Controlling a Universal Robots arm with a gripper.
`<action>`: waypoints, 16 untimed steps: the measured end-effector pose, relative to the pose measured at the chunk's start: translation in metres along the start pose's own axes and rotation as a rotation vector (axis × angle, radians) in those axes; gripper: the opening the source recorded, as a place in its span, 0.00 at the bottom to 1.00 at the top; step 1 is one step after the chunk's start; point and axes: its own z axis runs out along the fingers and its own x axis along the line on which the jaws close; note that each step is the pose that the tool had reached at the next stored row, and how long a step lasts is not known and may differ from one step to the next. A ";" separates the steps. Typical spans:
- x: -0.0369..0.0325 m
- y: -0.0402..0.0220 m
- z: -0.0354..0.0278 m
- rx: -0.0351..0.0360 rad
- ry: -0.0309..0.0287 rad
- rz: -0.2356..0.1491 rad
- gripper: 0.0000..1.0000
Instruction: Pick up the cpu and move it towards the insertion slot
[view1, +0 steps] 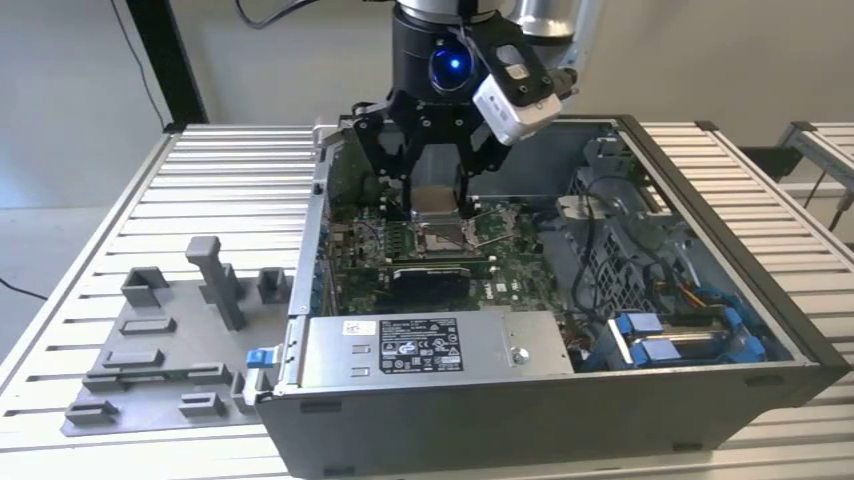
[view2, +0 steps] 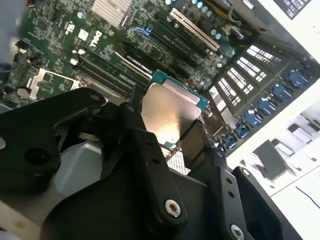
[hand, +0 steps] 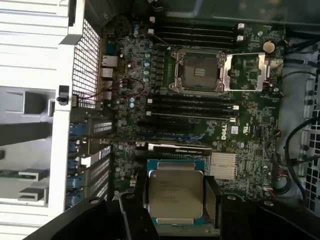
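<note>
While its black fingers (hand: 131, 210) pinch the cpu (hand: 176, 192) by its edges, the gripper (view1: 435, 190) hangs inside the open computer case (view1: 747, 300). Just below it lies the insertion slot (hand: 197, 71), frame raised, on the green motherboard (hand: 250, 125).

Pale wall (view1: 80, 70) behind, black post (view1: 167, 60) at the exterior view's left, ribbed alu. table (view1: 240, 180) (slatted top), even light.

In the second wrist view the pincer's black fingers (view2: 150, 165) cover the lower edge of the cpu (view2: 170, 112). In the exterior view the arm (view1: 447, 60) is cut off by the picture's upper edge, and the insertion slot (view1: 443, 238) is partly hidden beneath the pincer.
</note>
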 end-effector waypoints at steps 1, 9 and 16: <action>-0.0037 -0.0002 0.0001 0.0000 0.0000 0.000 0.00; -0.0316 -0.0014 0.0009 -0.0001 0.0000 0.000 0.00; -0.0327 0.0062 0.0017 0.0000 -0.0019 0.020 0.00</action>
